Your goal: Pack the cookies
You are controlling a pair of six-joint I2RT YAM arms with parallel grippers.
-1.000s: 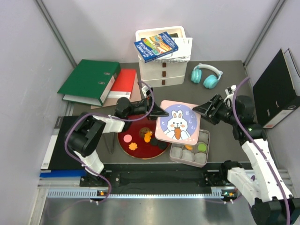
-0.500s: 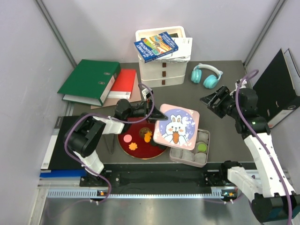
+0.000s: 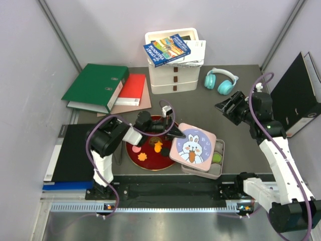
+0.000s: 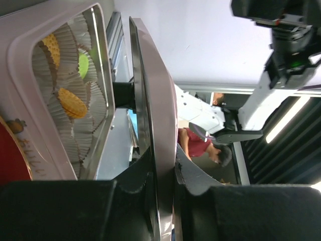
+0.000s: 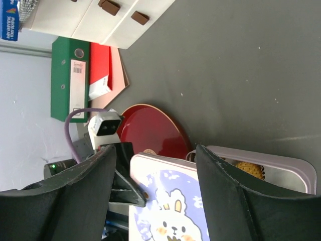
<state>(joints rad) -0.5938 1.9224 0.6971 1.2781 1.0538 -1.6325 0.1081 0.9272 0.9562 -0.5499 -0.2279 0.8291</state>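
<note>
Beside round cookies [image 3: 136, 148] — square pink lid [image 3: 193, 145]

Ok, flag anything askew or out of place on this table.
The bunny lid, pinched by the left gripper, hangs crooked over the tin, leaving its right-hand side uncovered. That looks odd, since several cookies lie unpacked on the red plate.

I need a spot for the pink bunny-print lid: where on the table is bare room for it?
The widest bare patch of dark table lies between the white drawer unit, the teal headphones and the pink bunny-print lid. A narrower strip lies right of the pale tin. The left is crowded: green binder, red folder, red round plate.
</note>
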